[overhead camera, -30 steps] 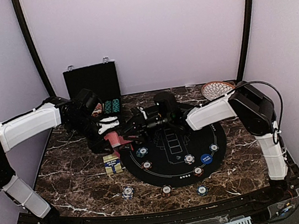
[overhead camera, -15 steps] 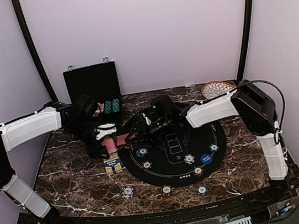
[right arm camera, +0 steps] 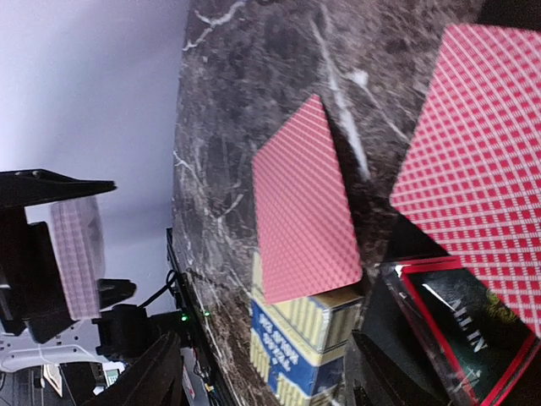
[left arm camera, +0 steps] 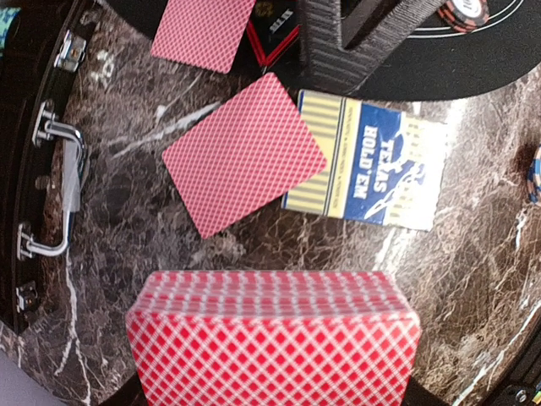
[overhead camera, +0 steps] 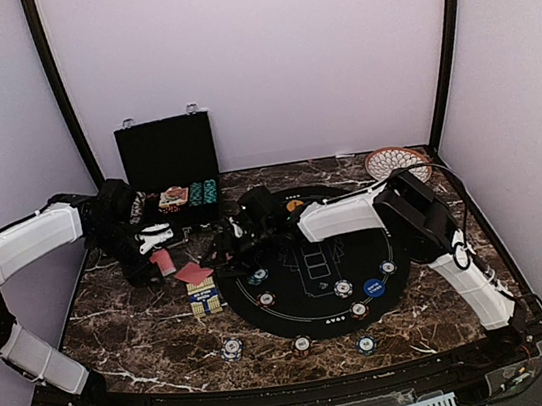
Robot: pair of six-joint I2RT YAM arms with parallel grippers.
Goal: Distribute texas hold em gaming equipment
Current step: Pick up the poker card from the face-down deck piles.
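Dark marble tabletop (overhead camera: 136,323); my left gripper (overhead camera: 155,258) pinches the deck (left arm camera: 272,334); right gripper (overhead camera: 230,257) spread, loose card (left arm camera: 243,152) propped on the card box just ahead of it, between both arms.

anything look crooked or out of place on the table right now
One red-backed card lies tilted on the marble table, with one corner resting on the blue and yellow card box, so it sits propped up rather than flat. Nothing looks spilled or damaged.

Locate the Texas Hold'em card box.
Top view: the card box lies left of centre on the table, beside the black mat's left edge, a face-down card overlapping its far end.
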